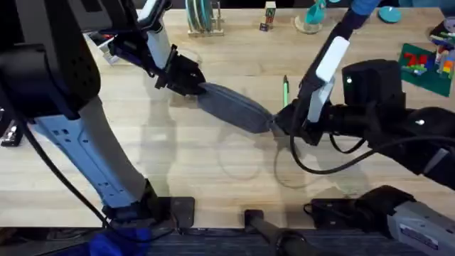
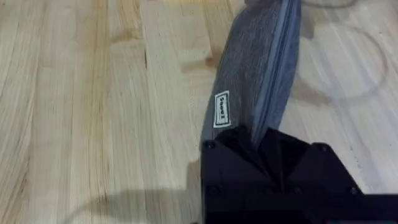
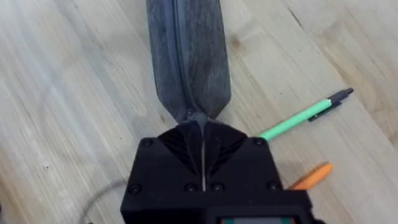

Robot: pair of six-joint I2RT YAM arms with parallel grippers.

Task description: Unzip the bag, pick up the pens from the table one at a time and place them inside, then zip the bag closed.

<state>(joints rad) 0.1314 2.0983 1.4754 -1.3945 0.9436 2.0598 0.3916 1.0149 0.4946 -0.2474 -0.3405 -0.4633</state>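
Observation:
The grey-blue bag lies slantwise across the middle of the table, stretched between both arms. My left gripper is shut on its far-left end. My right gripper is shut on the near-right tip, at the zipper's end. The zipper looks closed along its length. The green pen lies just beyond the right gripper, and the right wrist view shows this green pen beside the bag. The orange pen pokes out from behind the right gripper's body.
A wooden rack with plates, a small figure and a teal object stand along the back edge. A green plate with toy bricks sits at the far right. A black cable loops over the table in front of the bag.

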